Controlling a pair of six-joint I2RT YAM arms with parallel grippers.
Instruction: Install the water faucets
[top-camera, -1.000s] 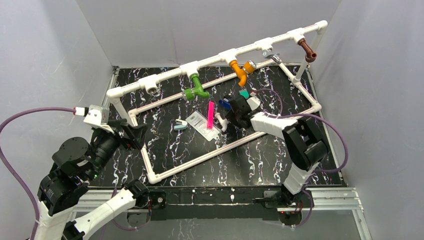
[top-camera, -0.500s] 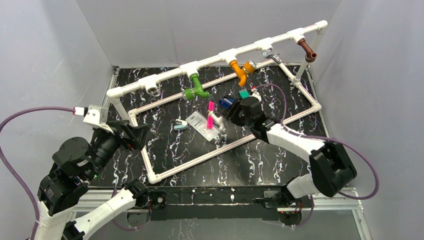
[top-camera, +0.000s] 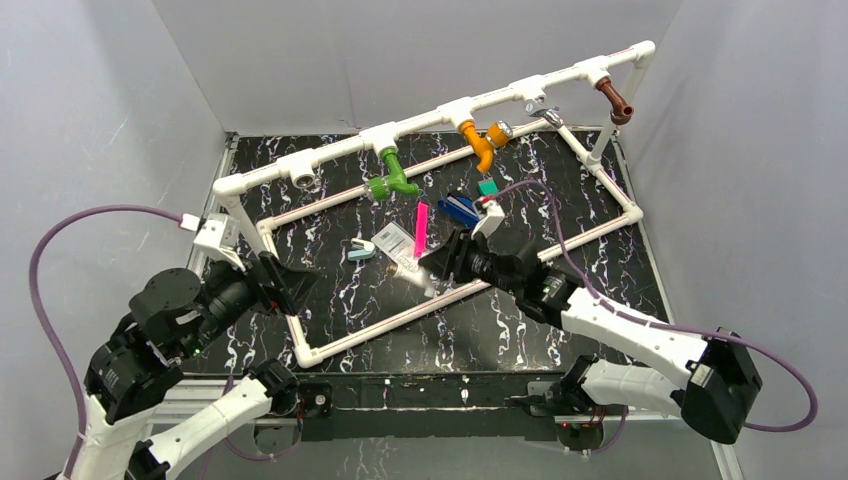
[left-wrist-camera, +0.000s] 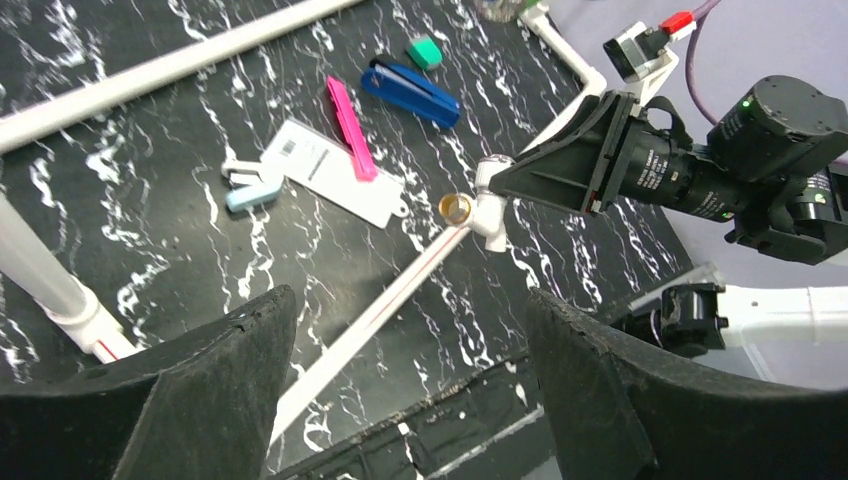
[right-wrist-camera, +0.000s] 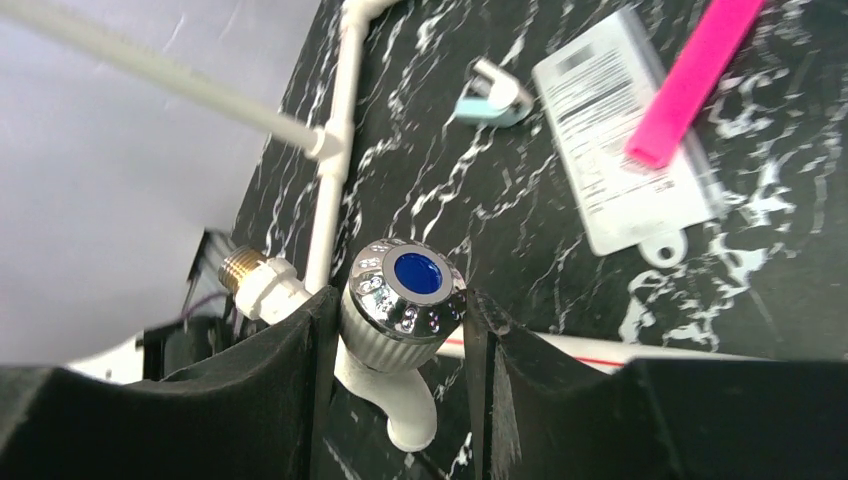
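- The white faucet (right-wrist-camera: 405, 280), chrome-knobbed with a blue cap, stands upright in the right tool (right-wrist-camera: 402, 312), which is clamped on the knob's sides. Its spout points down and its brass thread (right-wrist-camera: 243, 265) juts out sideways, bare.
- From above, this faucet is held well above the near rail of the pipe frame (top-camera: 422, 122). It clears the rail.
- The green faucet (top-camera: 392, 172), orange faucet (top-camera: 478, 143) and brown faucet (top-camera: 613, 101) already hang from tees on the frame's raised far pipe.
- An empty tee (top-camera: 306, 173) near that pipe's left end shows an open socket facing the arms, and is the likely home for the white one.
- To do the step well, the right arm should bring the faucet's thread square to the socket's mouth. It should then push and turn without tilting, since a crooked start would likely jam.
- A hold on the round knob may slip, or spin the knob itself, once twisting begins, so the turn calls for care.
- The left tool (left-wrist-camera: 405, 320) hangs wide open, holding nothing, over the frame's near left part. It is well placed to steady the pipe beside the empty tee.
- A pink stick (top-camera: 421, 228), a label card (top-camera: 392, 240) and a blue piece (top-camera: 460, 208) lie on the tabletop (top-camera: 500, 320) inside the frame.
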